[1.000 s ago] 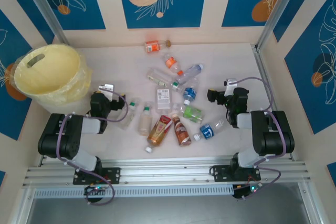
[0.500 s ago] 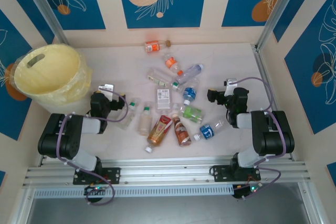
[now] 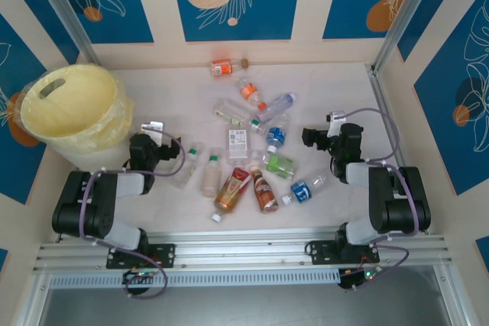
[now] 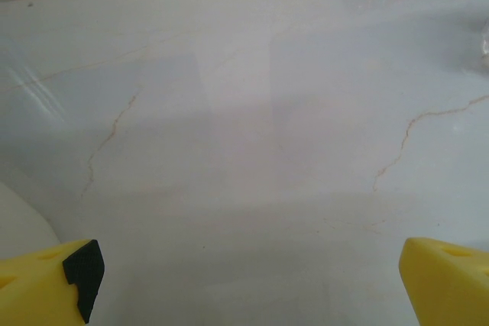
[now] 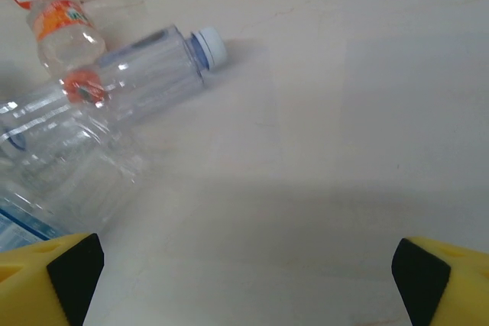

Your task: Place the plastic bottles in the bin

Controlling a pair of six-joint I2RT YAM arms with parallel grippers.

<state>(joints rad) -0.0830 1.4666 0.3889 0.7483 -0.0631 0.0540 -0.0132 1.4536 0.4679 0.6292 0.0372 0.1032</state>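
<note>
**Bin** (image 3: 113,97): large pale-yellow bucket with a clear liner, standing upright at the far-left corner of the worktop (image 3: 176,89), well apart from the bottles.

**Left pincer** (image 3: 150,133): just right of the bin. Its jaws are spread wide and hold nothing. In its wrist view (image 4: 248,276) bare marbled surface lies between the yellow fingertips.

**Plastic bottles** (image 3: 238,143): about a dozen, all lying on their sides in a loose scatter at mid-worktop. One orange-labelled bottle (image 3: 223,67) lies alone by the far wall.

**Right pincer** (image 3: 313,137): at the right edge of the scatter, jaws wide and empty. In its wrist view (image 5: 244,272) a clear blue-capped bottle (image 5: 153,66) lies far-left of the fingertips.

**Step in hand**: judged to be the approach to a first pick, with no bottle gripped yet.

**Next move**: likely calls for straddling the nearest bottle across its barrel, closing, then lifting it clear of the bin's rim.
</note>
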